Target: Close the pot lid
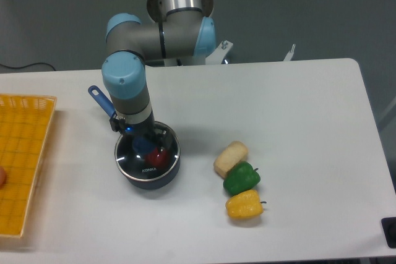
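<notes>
Glass lid (146, 159) under gripper (146, 143), grip unclear.

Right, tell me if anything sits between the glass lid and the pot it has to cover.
Nothing visible does. The round glass lid with a blue knob already lies over the dark saucepan, with the gripper directly above. A red object shows through the glass, inside.

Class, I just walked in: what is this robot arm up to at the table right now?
The arm reaches down over the pot, its gripper at the blue knob of the glass lid. The lid appears to lie on the pot, with something red beneath the glass. Whether the fingers grip the knob cannot be told. Three toy foods and a yellow basket lie untouched.
</notes>
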You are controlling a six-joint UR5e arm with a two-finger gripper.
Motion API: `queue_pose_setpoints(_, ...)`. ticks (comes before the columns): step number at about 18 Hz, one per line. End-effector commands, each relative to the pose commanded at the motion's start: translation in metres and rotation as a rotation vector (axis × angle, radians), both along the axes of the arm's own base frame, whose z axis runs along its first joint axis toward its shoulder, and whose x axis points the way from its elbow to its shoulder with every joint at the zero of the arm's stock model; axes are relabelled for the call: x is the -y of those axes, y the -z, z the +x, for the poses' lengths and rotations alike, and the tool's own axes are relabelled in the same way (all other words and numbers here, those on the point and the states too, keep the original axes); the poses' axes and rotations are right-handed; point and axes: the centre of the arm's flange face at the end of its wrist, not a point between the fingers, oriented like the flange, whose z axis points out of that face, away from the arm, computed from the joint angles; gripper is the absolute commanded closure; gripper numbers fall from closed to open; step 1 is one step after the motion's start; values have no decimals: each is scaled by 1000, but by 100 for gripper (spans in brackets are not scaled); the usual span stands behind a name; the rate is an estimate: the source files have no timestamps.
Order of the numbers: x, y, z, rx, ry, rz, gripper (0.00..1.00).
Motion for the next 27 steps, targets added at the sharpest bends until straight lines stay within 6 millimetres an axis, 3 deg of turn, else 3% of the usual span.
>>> queue_pose_setpoints(3, 0, -12, -8, -16, 9, 15, 0)
queue_pose_setpoints(7, 8, -27, -19, -96, 189, -20, 0)
queue_pose_setpoints(13, 13, -45, -55, -113, 148, 5, 0)
queue_pose_setpoints(15, 23, -43, -75, -103, 141, -14, 0)
queue_pose_setpoints(19, 52, -51, -119, -102, 464, -54, 0)
queue_pose_setpoints(23, 77, -63, -168, -80, 653, -84, 0)
queue_pose_setpoints(27, 106, -70, -224, -49, 702, -98, 0)
